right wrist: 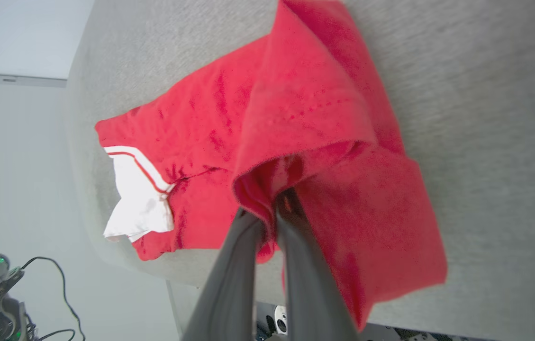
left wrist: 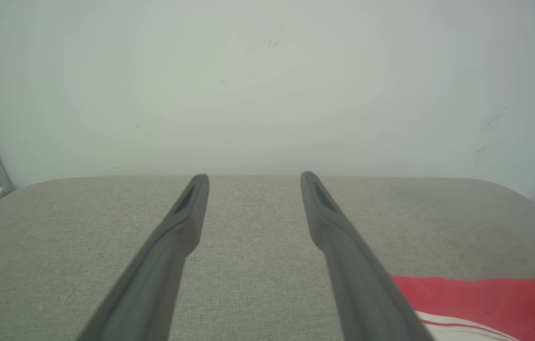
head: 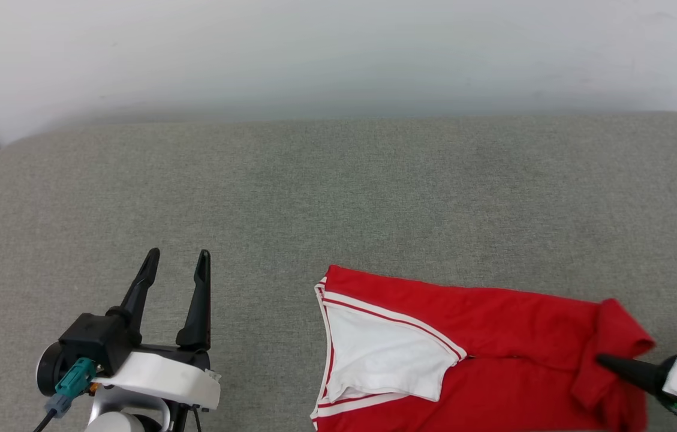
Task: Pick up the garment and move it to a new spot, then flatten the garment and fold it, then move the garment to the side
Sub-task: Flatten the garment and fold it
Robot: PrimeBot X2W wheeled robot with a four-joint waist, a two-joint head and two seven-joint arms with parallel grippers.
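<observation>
My right gripper sits at the lower right of the head view, fingers closed on a raised fold of the red jersey. I judge that pinching it there lets me fold that end over the rest of the jersey. The red jersey lies along the bottom right of the grey fabric surface, one white sleeve facing up. My left gripper, at lower left, hangs wide open over bare fabric, apart from the cloth and free for a second corner.
</observation>
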